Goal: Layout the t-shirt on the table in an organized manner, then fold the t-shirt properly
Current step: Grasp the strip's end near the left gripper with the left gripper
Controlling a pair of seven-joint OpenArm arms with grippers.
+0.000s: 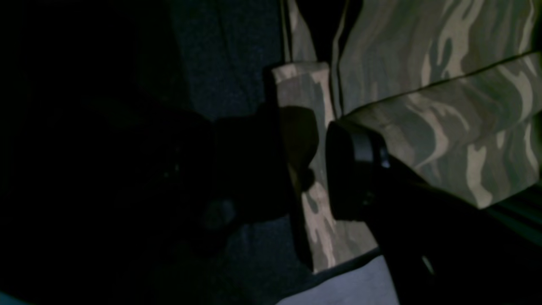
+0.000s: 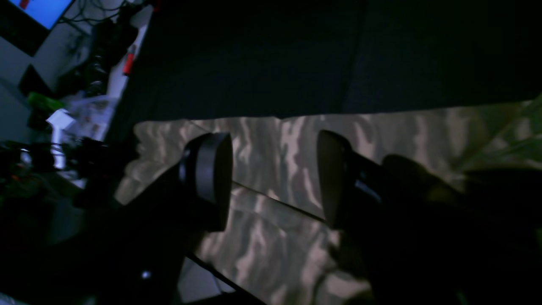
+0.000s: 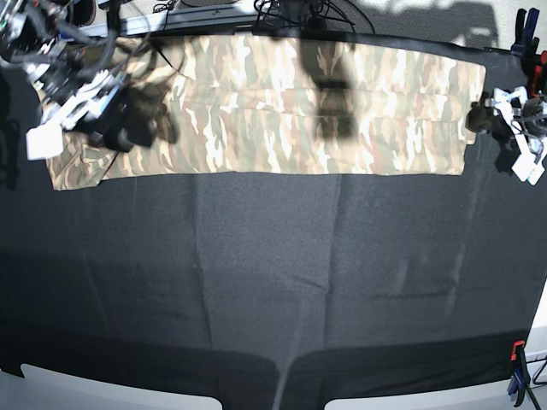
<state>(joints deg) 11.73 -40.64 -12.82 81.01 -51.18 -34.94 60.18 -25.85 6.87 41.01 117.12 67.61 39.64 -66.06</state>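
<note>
Only overhead: whole t-shirt (image 3: 282,107) band

Black-clothed table (image 3: 273,282); folded camouflage t-shirt (image 3: 282,107) flat along far edge.

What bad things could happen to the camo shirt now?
The t-shirt lies as a long folded strip at the far edge of the table, so a tug might drag it off the back. The left gripper stands open at the strip's end and could catch the hem as it comes in, spoiling the fold. The right gripper hangs open over the other end, where the cloth looks bunched; closing there might grab several layers.
</note>
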